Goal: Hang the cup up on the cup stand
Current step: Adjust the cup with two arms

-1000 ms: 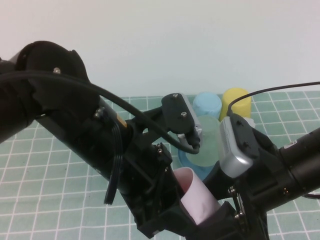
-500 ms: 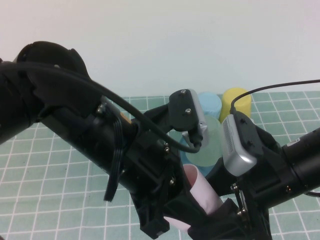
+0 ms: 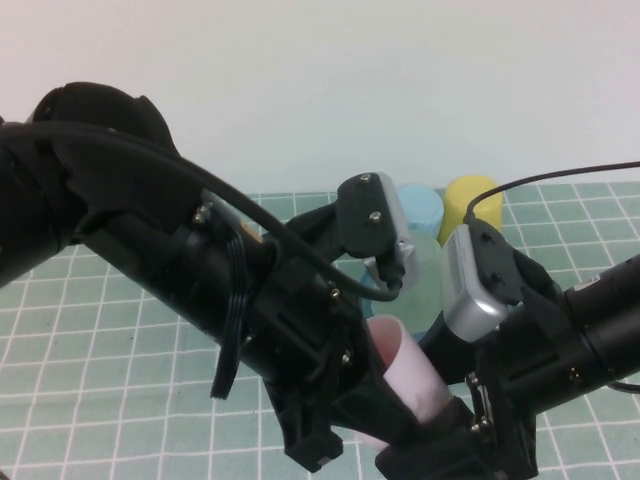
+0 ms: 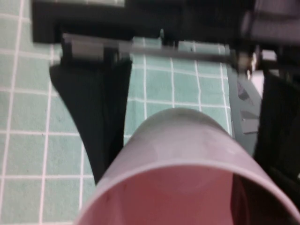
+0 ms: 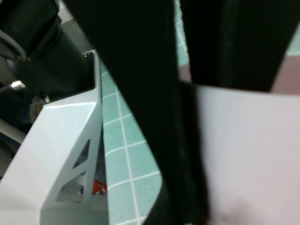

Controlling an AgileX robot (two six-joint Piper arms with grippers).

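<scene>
the left pincer [image 3: 375, 425] grips the pink cup [image 3: 405, 375] tilted; right pincer [image 3: 440, 455] wide beside it; cup stand [image 3: 415, 275] lies beyond, farther.

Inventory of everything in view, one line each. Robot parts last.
pale pink plastic tumbler: one, pink, near centre, lifted off the mat, in the left claw
light green translucent cup: one, pale green, behind the tumbler
light blue cup: one, blue, far centre
yellow cup: one, yellow, beside the blue cup, on its right
blue plastic cup stand: one, blue, only a sliver shows under the far cups, the rest is hidden by the arms
green grid mat: one, green with white lines, covers the table
left claw: one, black, near centre, closed on the tumbler
right claw: one, black, near right, close against the tumbler
wrist cameras: two, grey and black, one on each arm
</scene>
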